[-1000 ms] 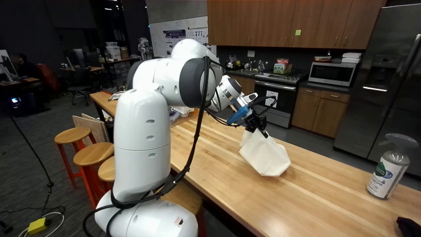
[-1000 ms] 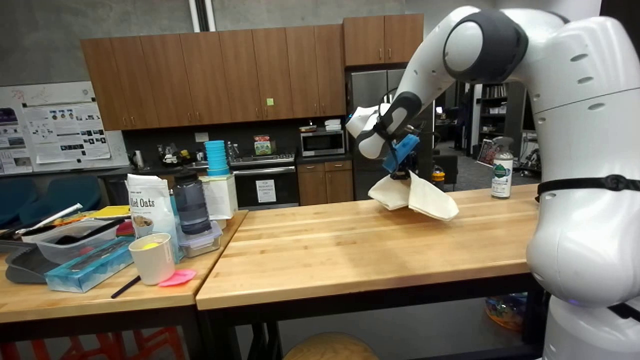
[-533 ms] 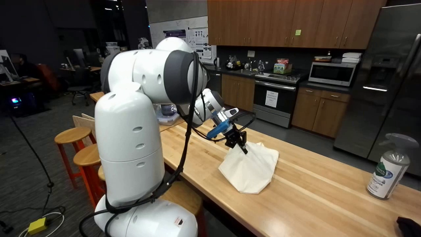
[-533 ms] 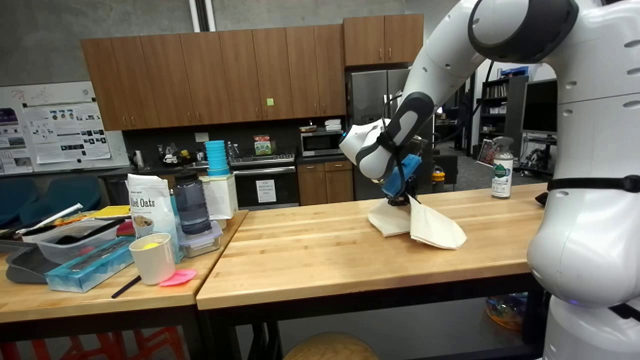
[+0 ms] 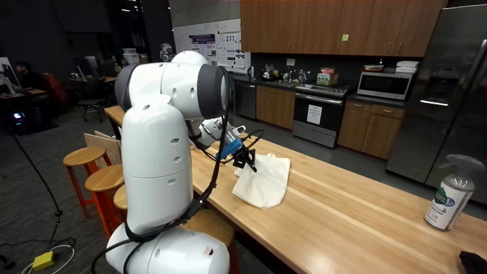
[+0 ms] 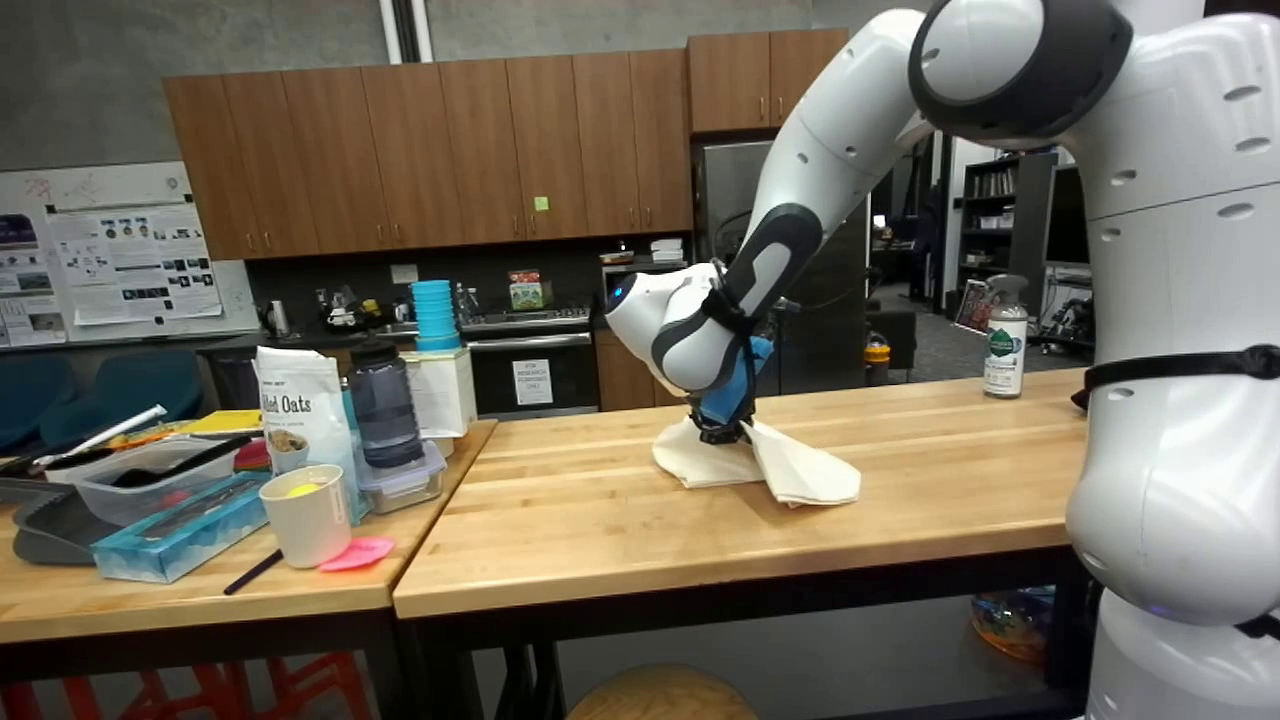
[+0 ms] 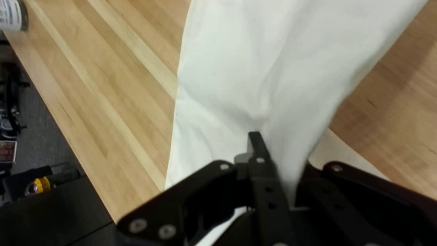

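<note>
A white cloth (image 5: 268, 186) lies bunched and creased on the wooden table (image 5: 342, 213). It also shows in an exterior view (image 6: 808, 470), with two flaps spreading to either side of the gripper. My gripper (image 5: 252, 166) points down at a slant and is shut on the cloth's raised middle. In an exterior view, the gripper (image 6: 728, 432) is low over the table, with the cloth's flaps resting on the top or close to it. In the wrist view, a fold of the cloth (image 7: 222, 85) runs between the fingers (image 7: 278, 153). The cloth hides the right fingertip.
A spray bottle (image 5: 447, 205) stands at the table's far end, with a dark item (image 5: 473, 262) near it. A side table holds an oats bag (image 6: 300, 410), a dark bottle (image 6: 383, 410), a cup (image 6: 305, 520), a tissue box (image 6: 180, 530) and containers. Stools (image 5: 106, 179) stand along one edge.
My gripper has come down and moved with the cloth along the table, away from the spray bottle and toward the side table. The cloth has stayed in the fingers.
</note>
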Motion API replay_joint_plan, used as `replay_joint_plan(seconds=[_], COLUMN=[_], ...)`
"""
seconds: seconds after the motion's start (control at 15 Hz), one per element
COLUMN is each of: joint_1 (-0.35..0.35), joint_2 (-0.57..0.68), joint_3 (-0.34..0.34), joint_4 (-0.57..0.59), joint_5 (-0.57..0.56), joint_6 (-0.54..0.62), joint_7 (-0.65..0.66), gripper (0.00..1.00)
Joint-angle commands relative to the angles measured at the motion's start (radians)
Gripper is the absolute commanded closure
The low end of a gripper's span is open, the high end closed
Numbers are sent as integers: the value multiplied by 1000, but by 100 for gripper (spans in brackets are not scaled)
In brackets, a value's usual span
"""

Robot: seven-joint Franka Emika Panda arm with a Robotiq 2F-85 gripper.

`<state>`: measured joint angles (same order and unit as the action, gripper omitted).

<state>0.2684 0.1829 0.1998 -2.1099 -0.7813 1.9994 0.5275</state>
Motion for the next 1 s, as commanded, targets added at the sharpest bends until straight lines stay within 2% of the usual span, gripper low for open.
replay_joint_plan(seconds=[0.0,0.27,0.47,0.67,0.93], joint_1=[36,48,35,13,-22], joint_2=[150,273,311,292,205], joint_3=[0,-49,-102,-154,-200], joint_4=[184,362,458,485,397], joint_5=[-30,-43,-35,-35,-42], joint_6=[-55,-123,-161,-188,-216], joint_7=[-50,-61,-58,-34,36], gripper=[99,99,99,99,99])
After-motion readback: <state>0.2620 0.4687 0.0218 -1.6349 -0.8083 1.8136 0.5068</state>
